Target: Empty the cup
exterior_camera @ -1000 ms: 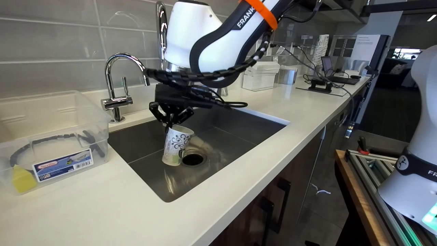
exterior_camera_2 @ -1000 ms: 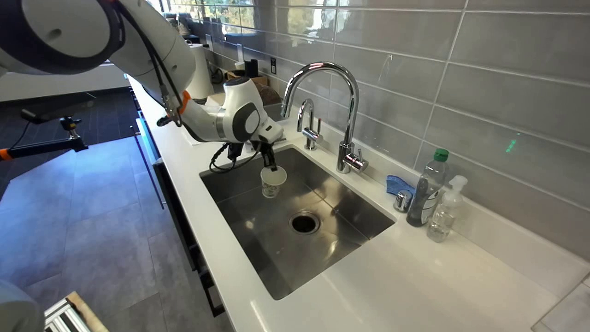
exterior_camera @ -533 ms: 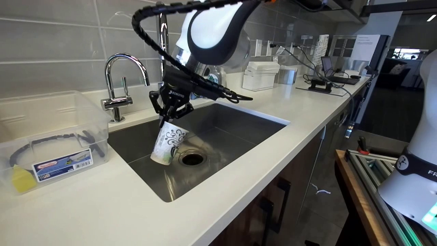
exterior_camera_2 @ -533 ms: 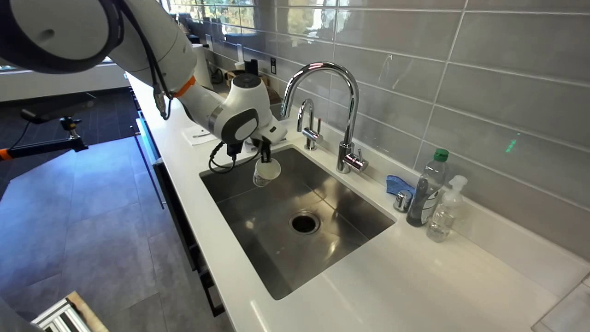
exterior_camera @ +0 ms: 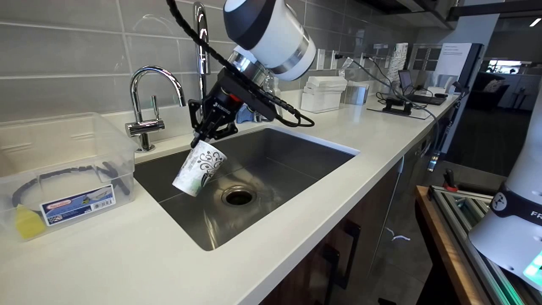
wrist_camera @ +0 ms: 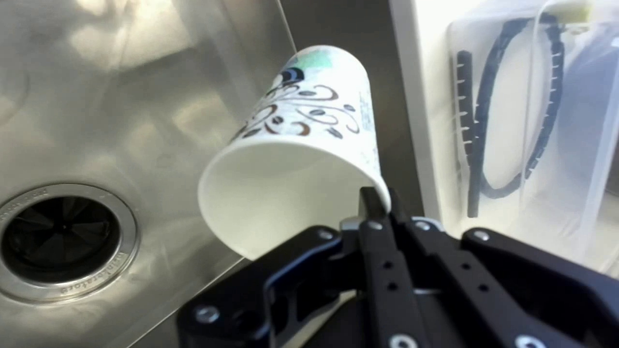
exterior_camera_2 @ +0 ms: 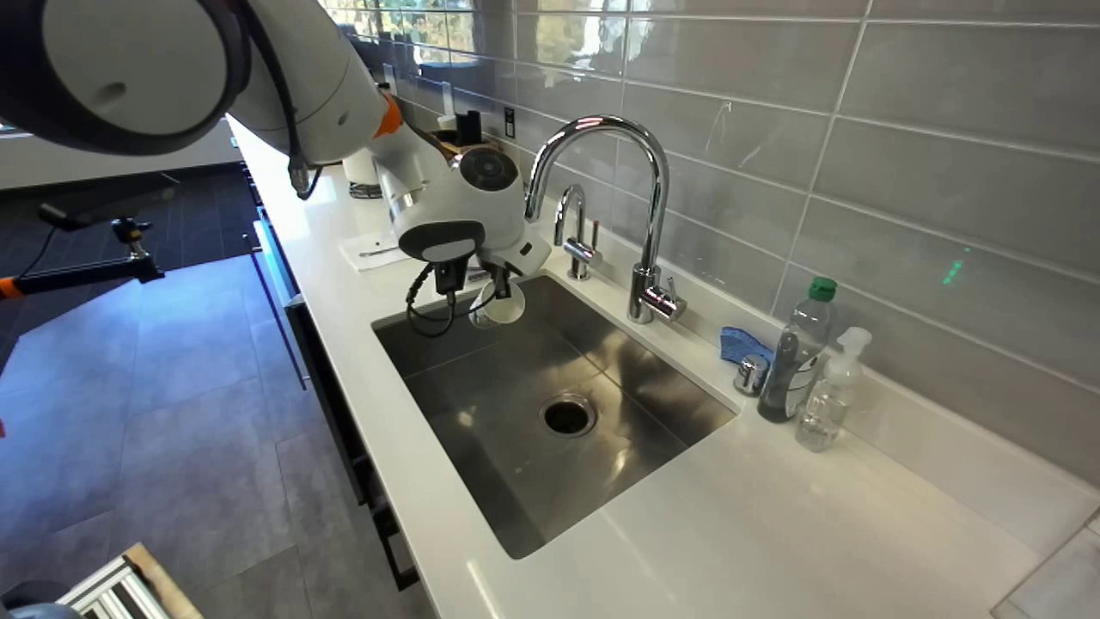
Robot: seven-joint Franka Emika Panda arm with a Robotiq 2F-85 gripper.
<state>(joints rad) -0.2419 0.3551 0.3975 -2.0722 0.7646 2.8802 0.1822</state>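
One hand pinches a tilted, tapered paper cup.

In the wrist view, the drain is cropped at nine o'clock; the floor of the cup cannot be distinguished. In an exterior view, the gripper covers part of the rim. The arm, in an exterior view, is cropped at twelve o'clock.

Space above the drain is open; the cup blocks the bin side, faucets the wall side.
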